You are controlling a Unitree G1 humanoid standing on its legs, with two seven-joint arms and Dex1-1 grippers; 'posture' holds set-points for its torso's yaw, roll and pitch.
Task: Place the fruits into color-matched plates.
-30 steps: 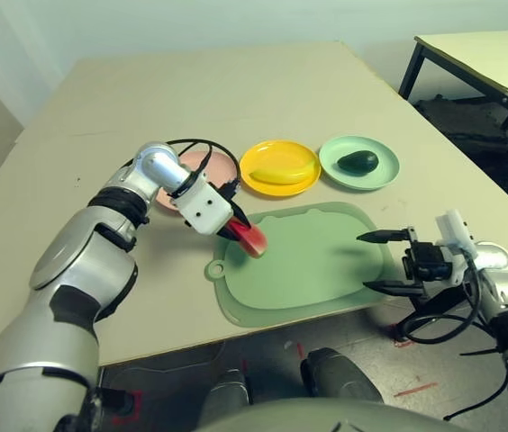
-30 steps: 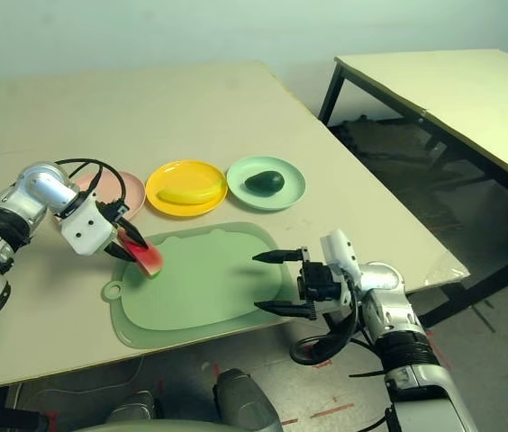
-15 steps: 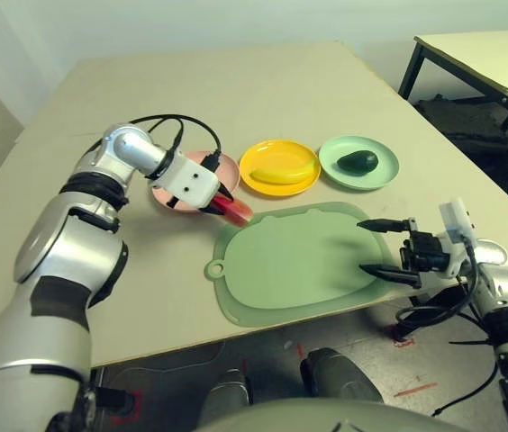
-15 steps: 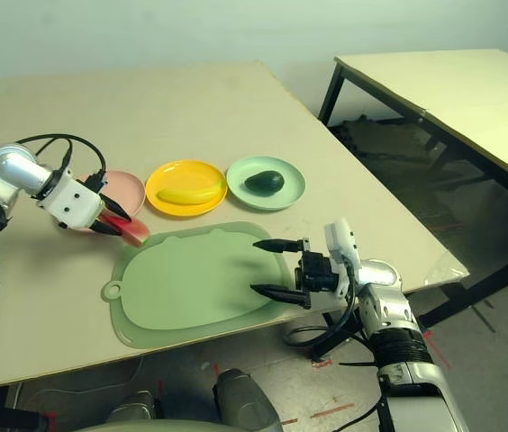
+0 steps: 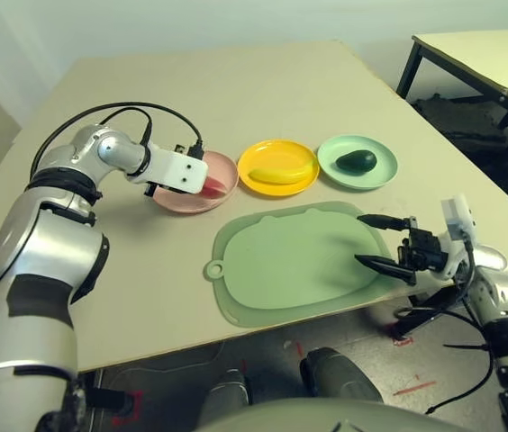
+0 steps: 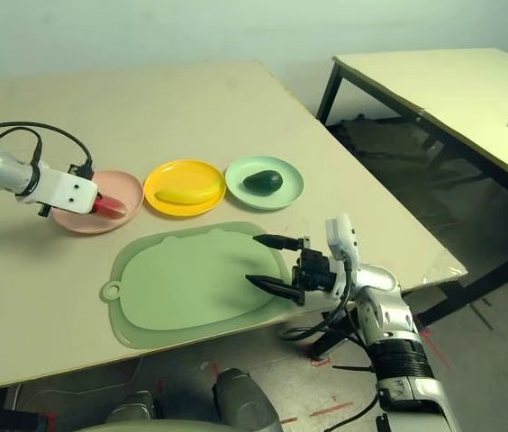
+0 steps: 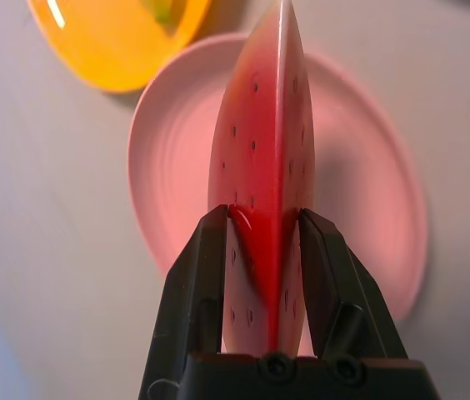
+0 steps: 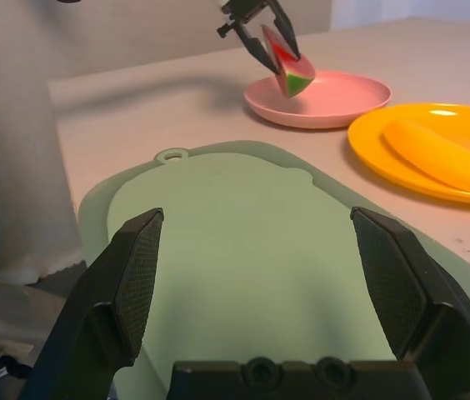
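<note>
Red watermelon wedge (image 7: 256, 150) clamped in left pincer (image 7: 264, 212) over round pink plastic plate (image 7: 364, 192); right pincer (image 8: 256, 212) spread wide, empty, nearer than plate.

Spreads out as a broad, flat table (image 5: 146, 306), pale beige on top, with a long straight edge toward the robot. Carries a row of three round, shallow plates set close together: a pale pink plate (image 5: 186, 205) on the left, a yellow plate (image 5: 279, 148) in the middle and a mint green plate (image 5: 363, 145) on the right. Holds, nearer the robot, a large green mat (image 5: 294, 261) in a rounded-rectangle shape, lying flat near the front edge, with a ring handle (image 5: 215, 269) at its left end.
</note>
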